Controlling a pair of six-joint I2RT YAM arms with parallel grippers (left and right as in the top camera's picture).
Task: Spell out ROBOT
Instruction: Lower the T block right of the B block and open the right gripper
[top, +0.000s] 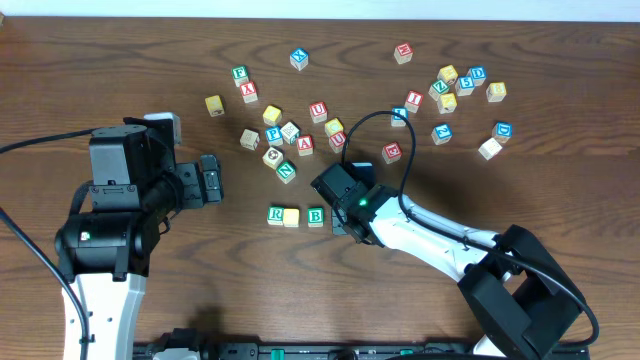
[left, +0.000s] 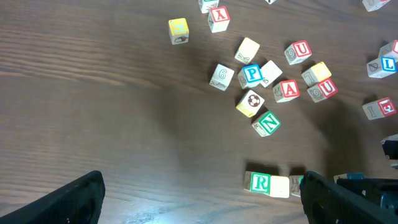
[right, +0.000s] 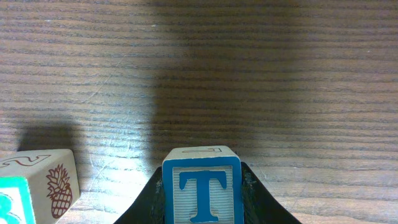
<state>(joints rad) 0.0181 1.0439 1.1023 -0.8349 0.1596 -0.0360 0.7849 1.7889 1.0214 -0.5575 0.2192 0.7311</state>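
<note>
— dark wooden table (top: 120, 60), item one: the row?
— r block (top: 276, 213), yellow block (top: 291, 216), b block (top: 316, 215), in line (the first two touching).
— right gripper (right: 202, 208)?
— pinching the t block (right: 201, 180), letter upright, beside the b block with a gap between.
— left gripper (top: 211, 178)?
— spread wide, holding nothing, well left of the row.

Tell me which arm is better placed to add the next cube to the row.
Right. The right tool is shut on the blue T cube, just beside the green B cube ending the row. The left tool hangs open and empty, farther from the row.
</note>
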